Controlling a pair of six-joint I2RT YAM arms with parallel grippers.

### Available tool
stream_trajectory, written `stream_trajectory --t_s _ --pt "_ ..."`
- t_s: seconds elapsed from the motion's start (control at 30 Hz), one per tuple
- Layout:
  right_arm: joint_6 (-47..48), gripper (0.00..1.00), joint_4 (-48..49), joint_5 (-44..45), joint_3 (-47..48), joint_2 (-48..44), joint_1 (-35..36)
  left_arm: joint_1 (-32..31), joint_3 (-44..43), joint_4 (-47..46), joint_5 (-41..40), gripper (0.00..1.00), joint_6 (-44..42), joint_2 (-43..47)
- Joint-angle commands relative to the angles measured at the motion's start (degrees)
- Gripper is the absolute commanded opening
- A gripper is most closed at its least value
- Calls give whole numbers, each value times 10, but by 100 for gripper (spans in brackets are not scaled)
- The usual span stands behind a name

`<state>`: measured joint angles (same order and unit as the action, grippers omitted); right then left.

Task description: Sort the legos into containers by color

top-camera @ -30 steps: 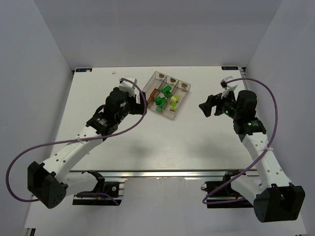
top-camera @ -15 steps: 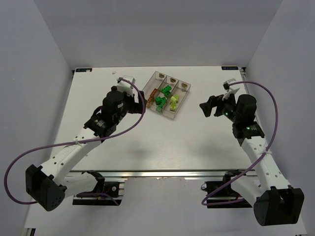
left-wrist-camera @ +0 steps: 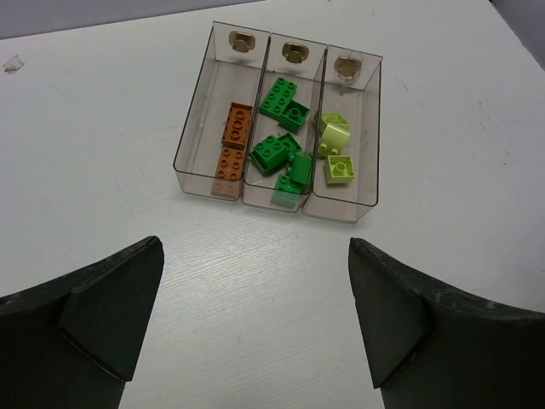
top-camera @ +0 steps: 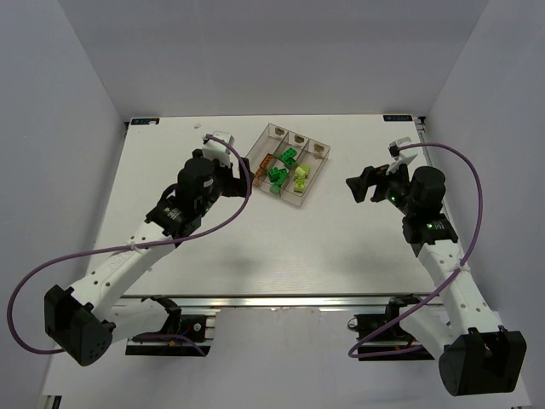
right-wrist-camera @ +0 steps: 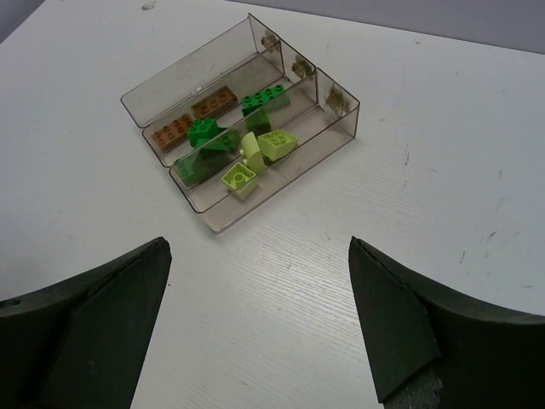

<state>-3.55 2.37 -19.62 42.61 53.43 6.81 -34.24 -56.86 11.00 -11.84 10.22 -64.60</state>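
The containers (top-camera: 302,194), three clear bins joined as one tray, sit at the table's far middle. In the left wrist view the left bin holds two orange-brown legos (left-wrist-camera: 234,136), the middle bin several bright green ones (left-wrist-camera: 279,141), and the right bin pale yellow-green ones (left-wrist-camera: 335,145). My left gripper (top-camera: 237,177) hovers just left of the tray, open and empty, with bare table between its fingers (left-wrist-camera: 115,315). My right gripper (top-camera: 361,184) hangs to the right of the tray, facing it, also open and empty. The same sorted legos (right-wrist-camera: 223,138) show in the right wrist view.
The white table (top-camera: 281,247) is walled in by white panels at the back and both sides. Purple cables loop off both arms. A tiny scrap (left-wrist-camera: 13,62) lies near the far left corner.
My left gripper has stayed in place beside the tray. The right arm has barely moved. Both grippers stayed open.
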Motion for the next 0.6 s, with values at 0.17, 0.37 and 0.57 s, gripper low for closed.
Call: stream_trajectory --t_s 0.17,0.37,0.57 --pt "-6 89 31 -2 1 -8 -2 4 3 -11 -2 98 -12 3" --pt "-6 90 25 -9 4 0 -2 8 6 -13 7 98 -9 8" --pt "-7 90 27 -9 2 -6 -1 8 9 -14 0 98 -9 9"
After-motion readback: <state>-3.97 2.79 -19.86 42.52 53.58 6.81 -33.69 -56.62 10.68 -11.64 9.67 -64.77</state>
